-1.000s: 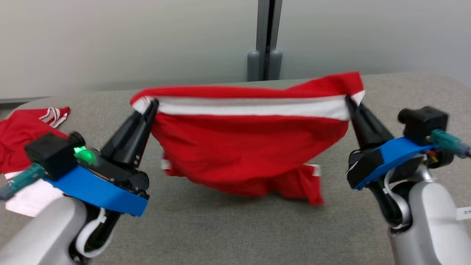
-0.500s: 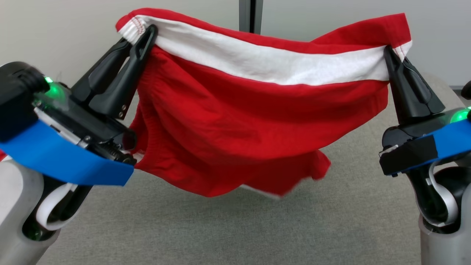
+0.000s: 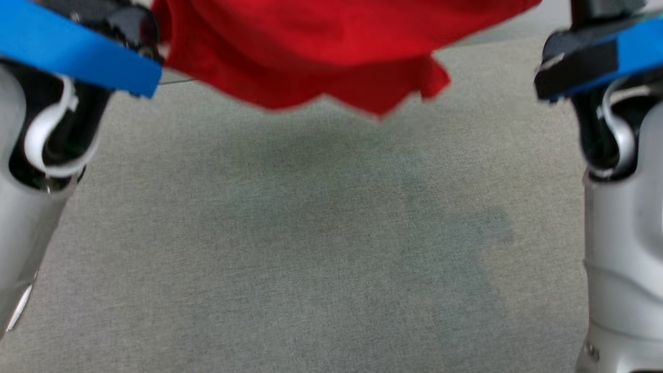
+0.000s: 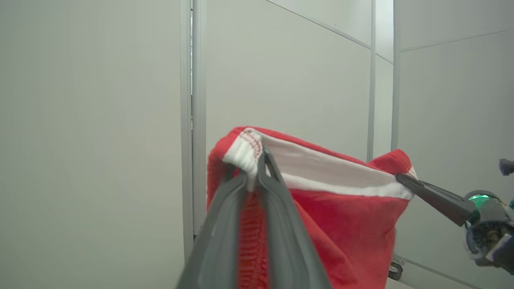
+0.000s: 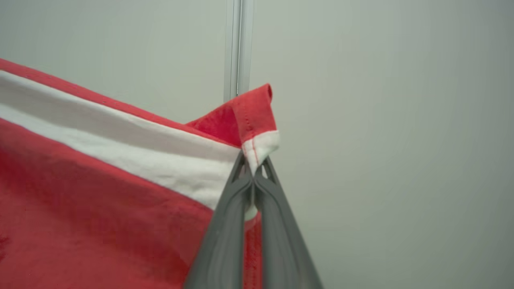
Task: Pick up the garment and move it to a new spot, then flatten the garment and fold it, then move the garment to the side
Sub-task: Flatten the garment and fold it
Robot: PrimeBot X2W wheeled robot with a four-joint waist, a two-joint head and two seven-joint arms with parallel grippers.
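The red garment [image 3: 321, 46] with a white band hangs in the air above the grey table [image 3: 331, 248], stretched between both arms. In the left wrist view my left gripper [image 4: 257, 168] is shut on the garment [image 4: 345, 224] at one white-edged corner. The right gripper [image 4: 401, 178] pinches the far corner there too. In the right wrist view my right gripper [image 5: 253, 168] is shut on the garment [image 5: 100, 192] at its white hem corner. The head view cuts off the fingertips above its top edge; the garment's ragged lower edge dangles clear of the table.
Pale wall panels with a vertical metal post [image 5: 237, 44] stand behind the table. My two pale forearms [image 3: 31, 207] frame the head view at left and right, with grey tabletop between them. A small caster [image 4: 395, 269] shows low by the wall.
Both grippers have risen with the garment, lifting it off the table until it hangs free. The fingertips and white band have left the top of the head view.
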